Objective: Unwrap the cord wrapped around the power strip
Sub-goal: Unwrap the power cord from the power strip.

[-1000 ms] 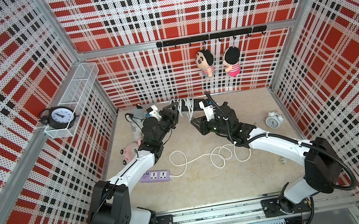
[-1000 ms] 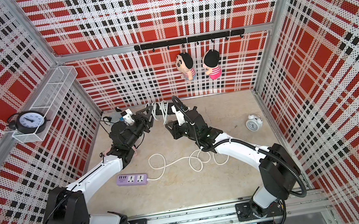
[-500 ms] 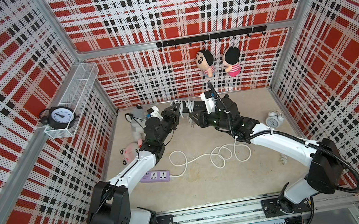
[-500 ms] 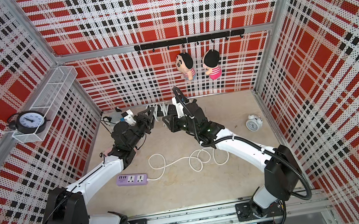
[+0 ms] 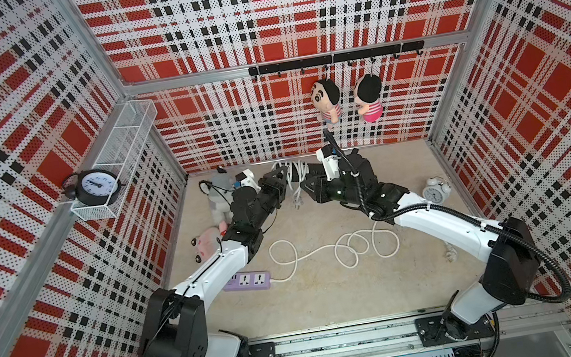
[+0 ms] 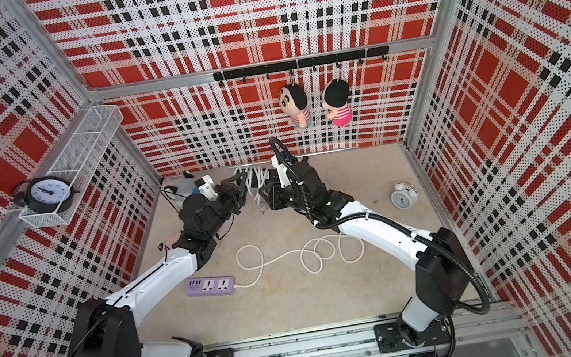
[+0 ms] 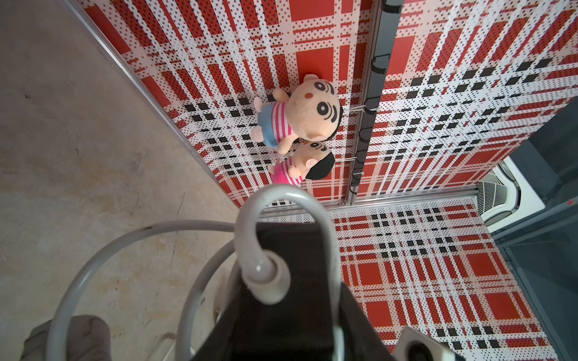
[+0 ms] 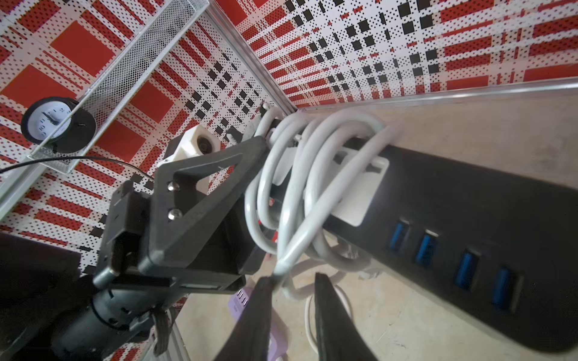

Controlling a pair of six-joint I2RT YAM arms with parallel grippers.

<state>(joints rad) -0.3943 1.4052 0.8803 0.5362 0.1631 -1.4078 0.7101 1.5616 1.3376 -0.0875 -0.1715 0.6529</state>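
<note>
A black power strip (image 8: 453, 225) with blue ports is held above the back of the table, with a white cord (image 8: 300, 187) wound in several loops round one end. My left gripper (image 5: 279, 184) is shut on that end; in the left wrist view the strip's end (image 7: 291, 243) fills the space between the jaws, with the cord's collar (image 7: 266, 278) in front. My right gripper (image 5: 306, 189) is right beside the loops. Its fingers (image 8: 331, 312) stand a little apart, and one cord strand touches the other fingertip (image 8: 262, 293). The cord's plug (image 5: 297, 204) hangs below.
A purple power strip (image 5: 249, 280) lies near the front left, its loose white cord (image 5: 344, 251) curled across the middle. A white alarm clock (image 5: 435, 191) stands at the right. Plush toys (image 5: 217, 197) lie by the left wall. Two dolls (image 5: 326, 100) hang on the back wall.
My right arm has risen a little beside the wound cord, and its jaws have opened slightly. The left arm and the strip have stayed in place.
</note>
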